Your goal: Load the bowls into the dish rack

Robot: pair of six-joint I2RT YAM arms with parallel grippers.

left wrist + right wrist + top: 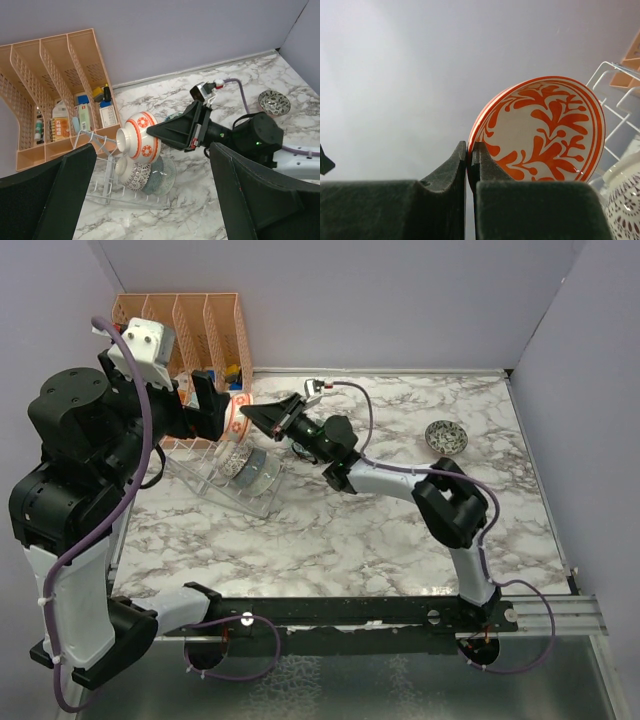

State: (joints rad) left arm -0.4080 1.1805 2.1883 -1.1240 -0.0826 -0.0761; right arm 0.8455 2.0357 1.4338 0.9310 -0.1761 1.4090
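Note:
My right gripper point(469, 156) is shut on the rim of the red-orange patterned bowl point(545, 130). It holds the bowl tilted on its side just above the far end of the clear dish rack point(125, 197). The bowl point(237, 412) and the right gripper point(268, 418) also show from above. In the rack stand a pale grey-white bowl point(131, 174) and a teal-green bowl point(162, 175) on edge. The grey speckled bowl point(446, 436) lies on the table at the right. My left gripper point(208, 405) hovers open and empty over the rack, with wide fingers point(50, 200).
The taller orange perforated organizer point(185, 325) stands in the back left corner, just behind the rack, with small items in its slots point(80, 117). Purple walls close the back and sides. The right arm point(400, 480) stretches across the marble table point(350, 540).

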